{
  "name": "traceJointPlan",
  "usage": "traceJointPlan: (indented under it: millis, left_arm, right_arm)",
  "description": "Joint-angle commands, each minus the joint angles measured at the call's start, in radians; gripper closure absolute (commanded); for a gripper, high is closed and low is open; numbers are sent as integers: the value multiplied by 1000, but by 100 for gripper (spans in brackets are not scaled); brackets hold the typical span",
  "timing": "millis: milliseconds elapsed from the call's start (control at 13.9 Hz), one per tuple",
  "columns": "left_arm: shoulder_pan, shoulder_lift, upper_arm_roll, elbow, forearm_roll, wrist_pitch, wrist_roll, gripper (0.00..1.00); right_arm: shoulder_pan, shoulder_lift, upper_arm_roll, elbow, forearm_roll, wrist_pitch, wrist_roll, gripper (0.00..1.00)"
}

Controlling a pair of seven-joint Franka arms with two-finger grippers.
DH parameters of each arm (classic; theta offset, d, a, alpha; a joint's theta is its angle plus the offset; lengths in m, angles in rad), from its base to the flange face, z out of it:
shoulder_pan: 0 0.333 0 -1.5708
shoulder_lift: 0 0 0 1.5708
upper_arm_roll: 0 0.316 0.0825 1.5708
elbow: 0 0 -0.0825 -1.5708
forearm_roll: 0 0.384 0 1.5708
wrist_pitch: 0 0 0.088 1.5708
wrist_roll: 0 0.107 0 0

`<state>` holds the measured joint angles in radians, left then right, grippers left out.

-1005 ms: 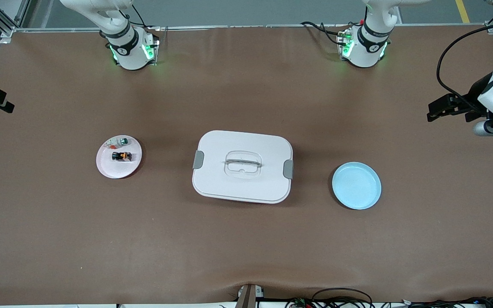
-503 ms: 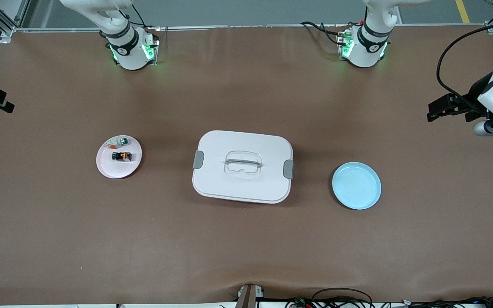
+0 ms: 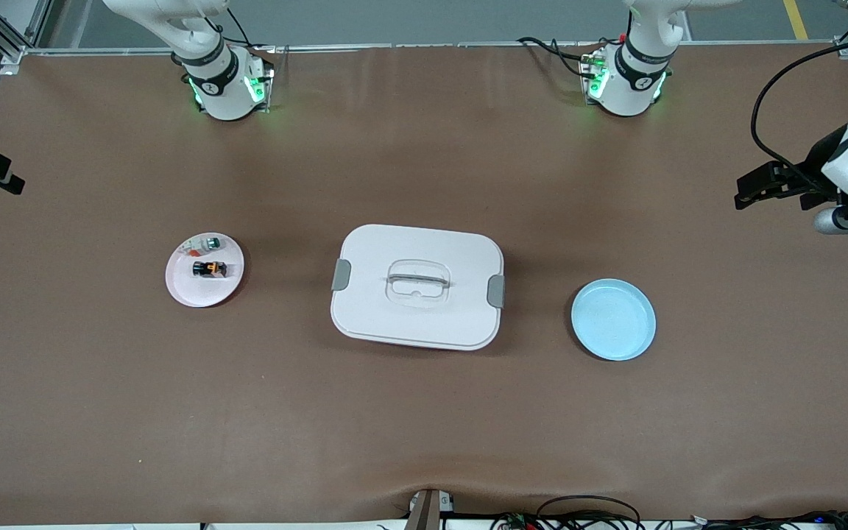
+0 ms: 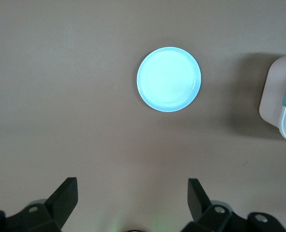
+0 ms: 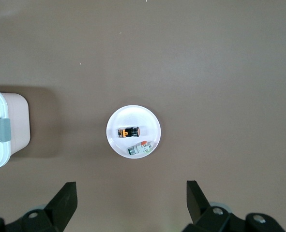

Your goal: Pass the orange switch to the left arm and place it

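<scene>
Currently both my claws are spread and empty: left claw (image 4: 130,205) hangs high over the surface (image 3: 424,412) near the blue plate (image 3: 613,319), right claw (image 5: 130,205) high near the pink plate (image 3: 204,269). Orange switch (image 3: 209,269) lies on its side on the pink plate, toward the right arm's end. Box (image 3: 418,287) sits between the plates.
</scene>
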<state>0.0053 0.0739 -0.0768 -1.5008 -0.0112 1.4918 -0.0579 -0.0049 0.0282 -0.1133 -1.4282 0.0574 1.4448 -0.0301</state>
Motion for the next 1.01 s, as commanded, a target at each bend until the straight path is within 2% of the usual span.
traceJointPlan:
  millis: [0,934]
  left_arm:
    - [-1,7,-4,22,25,-19,1,0]
    - [-1,7,-4,24,25,-19,12,0]
  right_arm:
    - [-3,-25,1,-20,-1,6,13,0]
    - [-15,-24,-2,-15,-5,-4,10,0]
